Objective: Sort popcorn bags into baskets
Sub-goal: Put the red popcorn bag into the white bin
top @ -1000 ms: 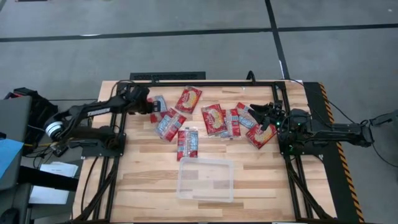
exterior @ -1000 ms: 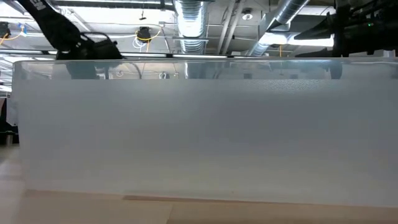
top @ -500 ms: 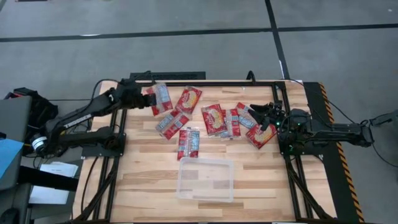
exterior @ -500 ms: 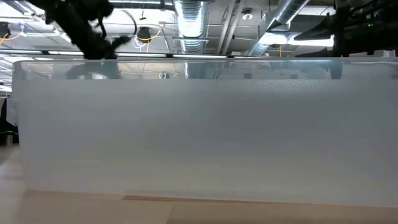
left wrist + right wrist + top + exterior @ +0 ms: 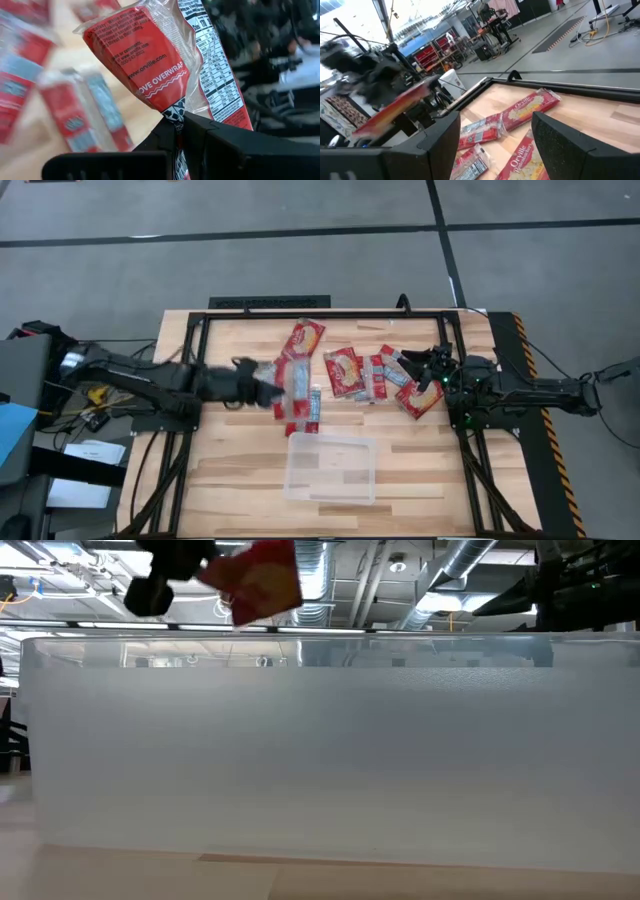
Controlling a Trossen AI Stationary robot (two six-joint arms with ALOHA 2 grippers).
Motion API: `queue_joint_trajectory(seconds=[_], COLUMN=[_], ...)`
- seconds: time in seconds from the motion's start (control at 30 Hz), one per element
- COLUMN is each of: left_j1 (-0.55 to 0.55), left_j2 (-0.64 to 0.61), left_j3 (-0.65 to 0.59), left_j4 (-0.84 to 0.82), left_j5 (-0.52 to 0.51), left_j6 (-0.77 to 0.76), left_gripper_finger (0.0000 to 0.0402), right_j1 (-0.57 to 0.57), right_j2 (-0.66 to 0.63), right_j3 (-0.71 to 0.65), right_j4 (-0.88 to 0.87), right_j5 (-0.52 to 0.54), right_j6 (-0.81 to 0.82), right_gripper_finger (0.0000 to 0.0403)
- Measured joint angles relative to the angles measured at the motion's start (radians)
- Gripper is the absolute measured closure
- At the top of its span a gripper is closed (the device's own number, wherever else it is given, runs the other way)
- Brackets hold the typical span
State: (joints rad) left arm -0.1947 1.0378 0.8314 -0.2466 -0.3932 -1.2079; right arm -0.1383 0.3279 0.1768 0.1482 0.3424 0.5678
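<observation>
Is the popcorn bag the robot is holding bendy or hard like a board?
Probably bendy. The left gripper pinches the popcorn bag by one crinkled end, and its clear wrapper puckers there, which suggests soft film. Yet the bag stands up from the jaws without drooping, so it likely has some stiffness and little weight. The shiny wrapper could be slippery.

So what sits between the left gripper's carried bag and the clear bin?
High view: the left gripper holds a popcorn bag above the table. Between it and the clear bin lies one narrow popcorn bag, reaching to the bin's edge.
</observation>
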Motion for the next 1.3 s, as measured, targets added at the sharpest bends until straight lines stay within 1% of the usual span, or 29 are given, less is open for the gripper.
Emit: queue_joint_trajectory(seconds=[0.07,0.13,0.3,0.37,0.47,0.53,0.63,0.7,0.83,0.93,1.07,1.17,1.3], left_j1=[-0.069,-0.115,-0.157,-0.158,-0.157,-0.158,-0.159,-0.16,-0.159,-0.172,-0.201,-0.219,-0.23], left_j2=[0.081,0.17,0.403,0.491,0.619,0.695,0.785,0.821,0.865,0.912,0.972,0.996,1.008], left_j3=[0.05,0.118,0.324,0.411,0.539,0.611,0.688,0.71,0.711,0.712,0.711,0.711,0.713], left_j4=[-0.007,-0.007,-0.028,-0.072,-0.156,-0.211,-0.243,-0.237,-0.218,-0.163,-0.106,-0.064,-0.072], left_j5=[-0.049,-0.081,-0.09,-0.068,-0.01,0.033,0.075,0.079,0.075,0.094,0.094,0.055,0.014], left_j6=[-0.033,-0.054,-0.069,-0.087,-0.085,-0.074,-0.061,-0.052,-0.039,-0.035,-0.084,-0.122,-0.148], left_gripper_finger=[0.0401,0.0401,0.0401,0.0401,0.0401,0.0401,0.0401,0.0401,0.0401,0.0401,0.0401,0.0401,0.0401], right_j1=[0.0,0.0,0.0,0.0,0.0,0.0,0.0,0.0,0.0,0.001,0.0,0.001,0.001], right_j2=[0.0,0.0,0.0,0.0,0.0,0.0,0.0,0.0,0.0,0.0,0.0,0.0,0.0], right_j3=[0.0,0.0,0.0,0.0,0.0,0.0,0.0,0.0,-0.001,-0.001,-0.001,-0.001,-0.001], right_j4=[-0.013,-0.024,-0.08,-0.107,-0.142,-0.157,-0.173,-0.186,-0.205,-0.202,-0.2,-0.201,-0.201], right_j5=[0.0,0.0,0.0,0.0,0.0,0.0,0.0,-0.001,-0.001,0.0,-0.001,0.0,-0.001], right_j6=[0.0,0.0,0.0,0.0,0.0,0.007,0.029,0.034,0.034,0.035,0.035,0.035,0.035], right_gripper_finger=[0.0132,0.0132,0.0132,0.0132,0.0132,0.0132,0.0132,0.0132,0.0132,0.0132,0.0132,0.0132,0.0132])
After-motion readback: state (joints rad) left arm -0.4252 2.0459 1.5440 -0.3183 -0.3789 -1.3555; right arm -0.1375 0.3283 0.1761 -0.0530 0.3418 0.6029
